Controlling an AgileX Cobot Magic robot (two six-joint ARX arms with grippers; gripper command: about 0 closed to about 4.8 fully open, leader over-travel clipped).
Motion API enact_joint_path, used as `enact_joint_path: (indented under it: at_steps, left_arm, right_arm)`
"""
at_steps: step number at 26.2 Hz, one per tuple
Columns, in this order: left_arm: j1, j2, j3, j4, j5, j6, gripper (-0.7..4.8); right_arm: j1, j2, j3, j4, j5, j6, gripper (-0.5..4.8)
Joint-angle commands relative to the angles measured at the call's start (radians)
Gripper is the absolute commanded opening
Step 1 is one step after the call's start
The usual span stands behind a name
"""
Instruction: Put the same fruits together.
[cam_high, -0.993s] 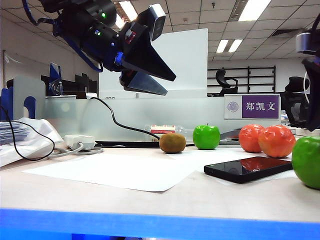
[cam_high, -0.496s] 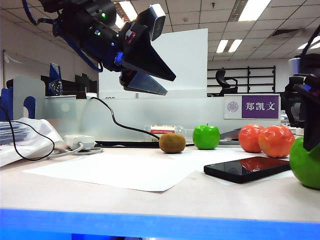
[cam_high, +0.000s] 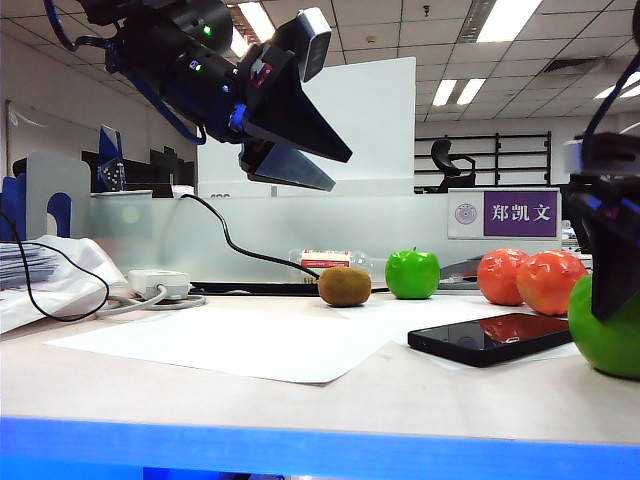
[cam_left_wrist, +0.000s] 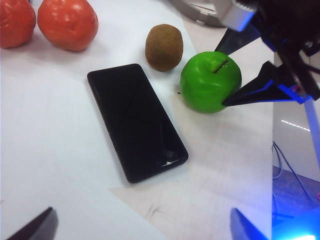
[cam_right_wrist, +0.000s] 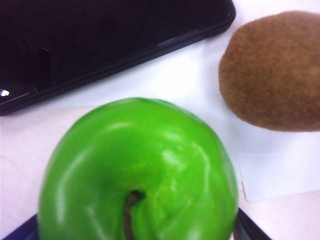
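Right hand (cam_left_wrist: 240, 70), fingers spread, straddles the near green apple (cam_left_wrist: 210, 81), apparently in contact, positioned to grasp it; a kiwi (cam_left_wrist: 164, 47) lies just beyond. Left hand (cam_high: 320, 165), likewise spread, hangs high above the worktop (cam_high: 300, 400), empty.

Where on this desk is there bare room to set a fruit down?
Free: the white paper between the power adapter and the phone. Crowded: the right, where red fruits, near apple and the open right hand bunch. The open left hand hangs above.
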Motion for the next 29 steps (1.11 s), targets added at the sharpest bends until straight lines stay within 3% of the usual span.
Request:
enact_joint_path:
  at_steps: [1,9,10,11,13,16,20,26,29]
  left_arm:
    - [0.001,-0.007,0.003,0.005,0.007,0.004,4.79]
    - [0.001,-0.007,0.003,0.006,0.0,0.004,4.79]
    - [0.001,-0.007,0.003,0.006,0.0,0.004,4.79]
    - [0.001,-0.007,0.003,0.007,0.0,0.004,4.79]
    - [0.001,-0.007,0.003,0.007,0.0,0.004,4.79]
    - [0.001,-0.007,0.003,0.007,0.0,0.004,4.79]
    - [0.001,-0.006,0.003,0.01,0.0,0.004,4.79]
    - [0.001,-0.007,0.003,0.015,-0.002,0.004,4.79]
    - [0.001,-0.006,0.002,0.012,-0.045,0.004,4.79]
  right_arm:
    - [0.002,0.032,0.003,0.027,-0.026,0.005,4.79]
    - [0.001,0.045,0.003,0.05,-0.024,0.008,4.79]
    - [0.001,0.045,0.003,0.048,-0.025,0.008,4.48]
    - [0.001,0.045,0.003,0.045,-0.024,0.008,3.27]
    - [0.002,0.045,0.003,0.036,-0.041,0.0,-0.11]
    - [0.002,0.045,0.003,0.039,-0.069,-0.003,-0.02]
    - [0.014,0.04,0.004,0.127,-0.274,0.007,-0.02]
    - [0.103,0.008,0.011,0.355,-0.254,0.048,-0.02]
    - [0.104,0.058,0.053,0.484,-0.133,-0.016,-0.02]
